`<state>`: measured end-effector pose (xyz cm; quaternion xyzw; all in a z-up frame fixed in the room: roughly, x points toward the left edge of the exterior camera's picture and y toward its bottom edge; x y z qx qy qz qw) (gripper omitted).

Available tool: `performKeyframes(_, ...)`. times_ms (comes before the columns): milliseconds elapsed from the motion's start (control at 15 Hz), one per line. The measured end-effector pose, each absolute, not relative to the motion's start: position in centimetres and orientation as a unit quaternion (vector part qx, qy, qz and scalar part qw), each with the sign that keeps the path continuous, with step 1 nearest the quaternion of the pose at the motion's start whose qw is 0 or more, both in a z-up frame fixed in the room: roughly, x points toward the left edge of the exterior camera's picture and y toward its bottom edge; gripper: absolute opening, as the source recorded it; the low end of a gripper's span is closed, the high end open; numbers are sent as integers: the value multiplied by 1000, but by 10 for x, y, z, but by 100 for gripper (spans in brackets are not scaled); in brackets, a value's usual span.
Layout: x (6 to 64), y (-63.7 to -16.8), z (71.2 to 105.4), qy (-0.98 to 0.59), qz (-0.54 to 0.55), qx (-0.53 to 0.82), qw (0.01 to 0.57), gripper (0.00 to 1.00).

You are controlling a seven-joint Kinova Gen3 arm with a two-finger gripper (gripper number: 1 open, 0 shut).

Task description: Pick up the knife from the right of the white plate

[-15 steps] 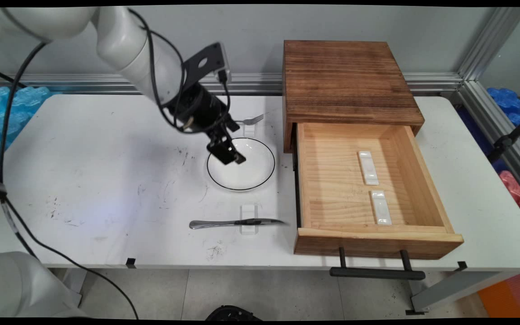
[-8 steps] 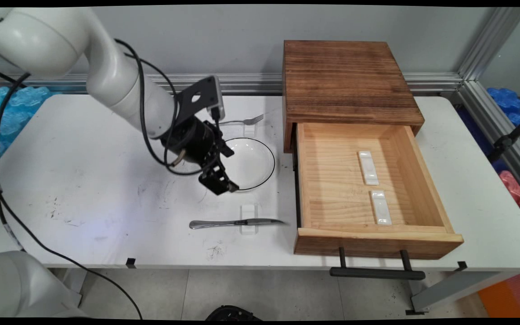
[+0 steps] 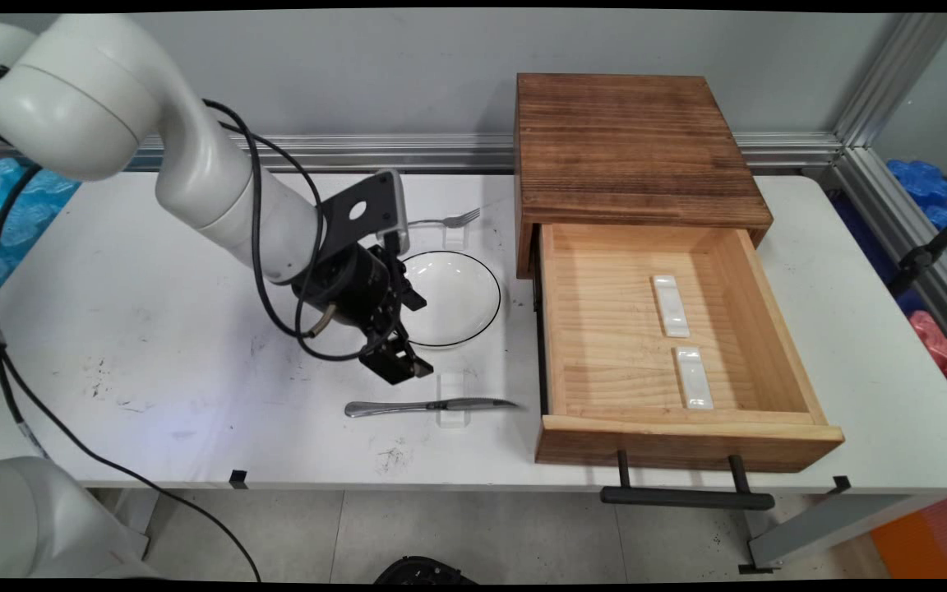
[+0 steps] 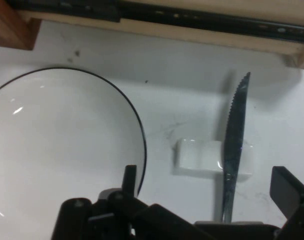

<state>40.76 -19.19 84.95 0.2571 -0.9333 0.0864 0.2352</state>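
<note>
Knife (image 3: 431, 405) lies flat on the tabletop (image 3: 194, 329), its blade across a small white rest (image 3: 453, 400), just on the near side of the plate (image 3: 449, 298). The tool (image 3: 404, 367) hangs between plate and knife, above the knife's handle, fingers (image 4: 287, 190) spread apart and holding nothing. A fork (image 3: 443, 220) lies beyond the plate. The open drawer (image 3: 671, 345) stands to the plate's right.

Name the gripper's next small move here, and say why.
Probably a short drop toward the knife. The gripper hangs open and empty just above it, fingers either side in the hand view, and the knife lies across a small white rest beside the plate.
</note>
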Motion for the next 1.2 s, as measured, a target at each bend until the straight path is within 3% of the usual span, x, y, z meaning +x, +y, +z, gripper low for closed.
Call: performKeyframes(1200,406,-173,805,-935,70,273,214,100)
